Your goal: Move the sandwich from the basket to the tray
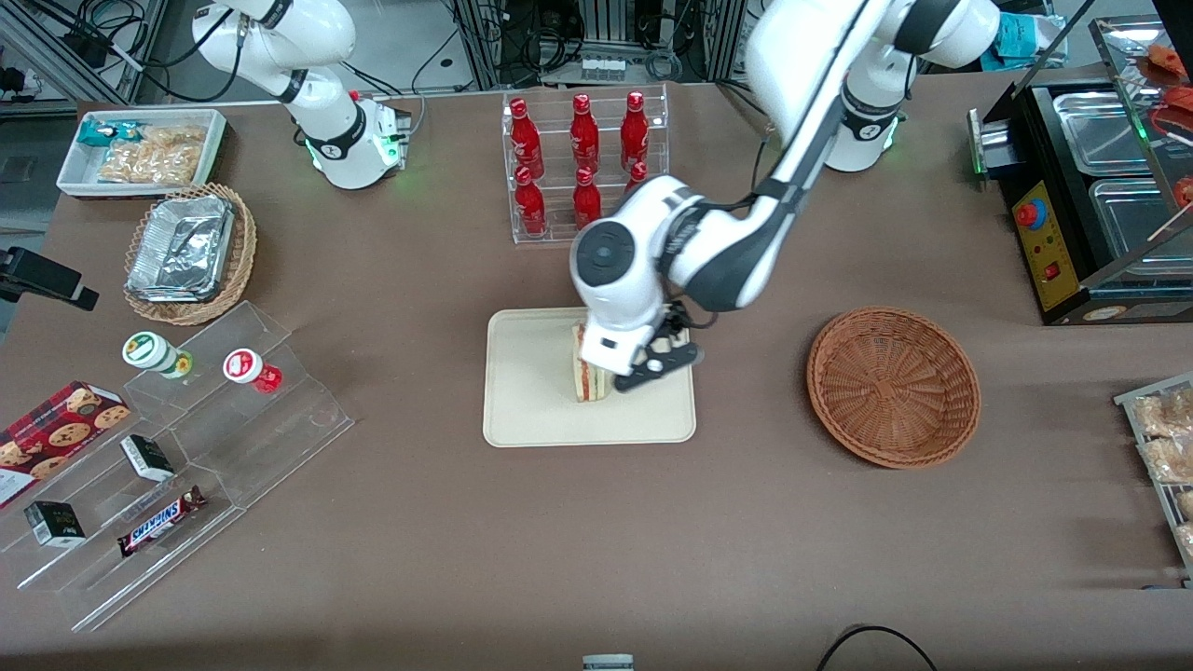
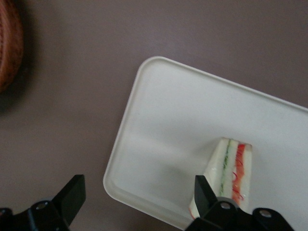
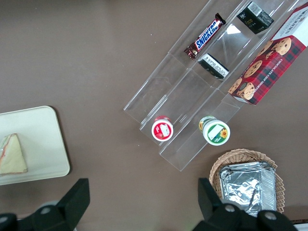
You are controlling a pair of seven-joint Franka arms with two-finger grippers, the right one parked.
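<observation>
Closest to the front camera of the task's things is the near rim of the basket. On the tray rests the sandwich (image 1: pixel 589 373), already out of the basket (image 1: pixel 893 385), which sits bare, well apart toward the working arm's end of the table.

Over the tray hangs the gripper (image 1: pixel 667 359), with its fingers (image 2: pixel 72 195) spread wide and holding nothing. From the wrist camera one fingertip overlaps the wedge, though well above it, while the other is out over the bare table off the tray's edge. So the sandwich lies off to one side of the claw rather than between the jaws, and I'd say it has been let go.

The wedge stands on one of its sides, the red and green striped cut edge facing up toward the wrist camera. Its long axis runs roughly toward and away from the front camera, and it narrows toward the middle of the tray.

Backing off needn't mean going straight up, as that near finger is too high to tip it.
</observation>
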